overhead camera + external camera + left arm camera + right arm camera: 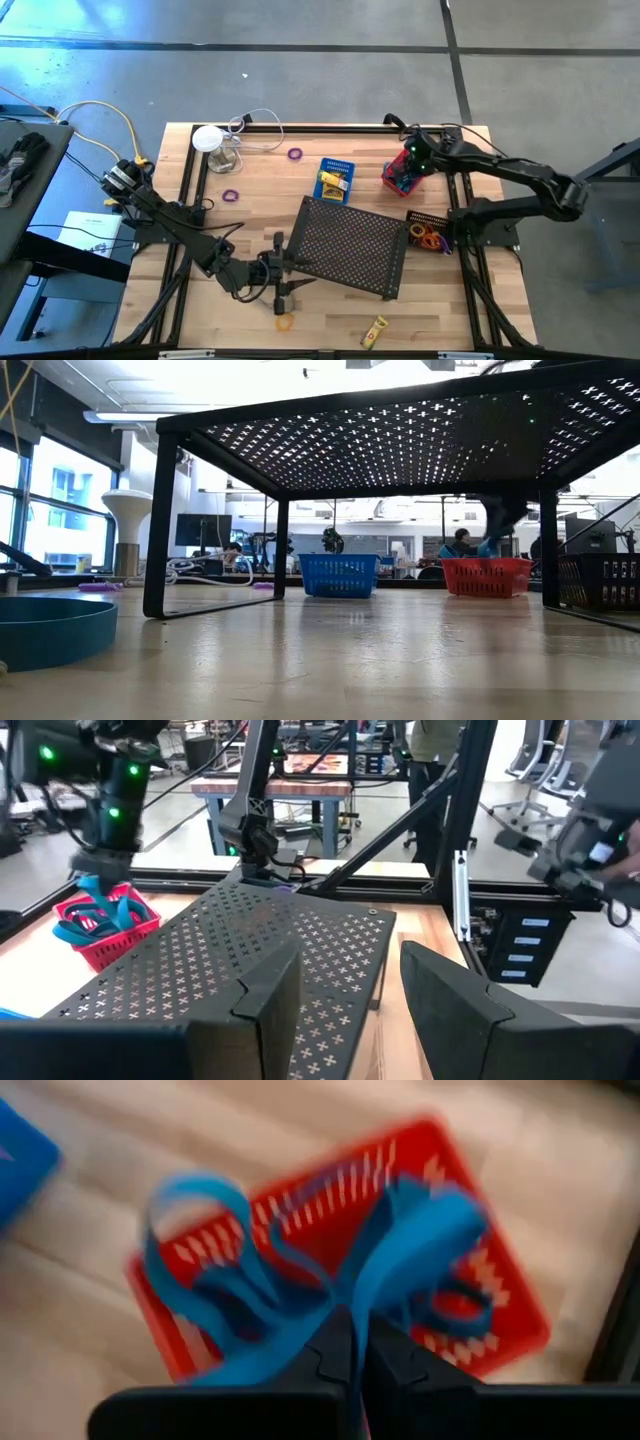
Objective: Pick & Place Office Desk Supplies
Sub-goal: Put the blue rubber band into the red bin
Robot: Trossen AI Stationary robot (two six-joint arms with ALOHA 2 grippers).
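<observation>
Right gripper (352, 1342) is clamped fully shut on a bunch of blue rubber-band loops (300, 1280), hanging straight over the small red plastic mesh basket (403, 178) at about 2 o'clock on the wooden table (250, 220). Key relation: basket sits directly under the bands, and some blue loops already lie in it per the left wrist view (95, 915). My read: the next move is a short drop and release, no sideways travel needed. The loops splay wide to both sides of the fingers, so one could catch the basket rim or spill outside it.

Left gripper (283, 290) is at roughly 7 o'clock, low by the near edge of the large black perforated metal shelf (350, 245), fingers (270, 990) partly open, holding nothing. An orange ring (284, 321) lies just beside it toward the front edge, so the left arm is the nearer one for that.

Around the table:
- Blue plastic basket (335, 180) with small yellow packets, at 12 o'clock.
- Black mesh bin (428, 232) with orange and dark bands, at 3 o'clock, just in front of the red basket.
- Purple rings (295, 153) at 11 and 10 o'clock.
- Yellow packet (374, 332) at 5 o'clock.
- White-topped clear object with cable (215, 145) at 10 o'clock.

The shelf stands between the two arms; nothing blocks the right gripper's descent.
</observation>
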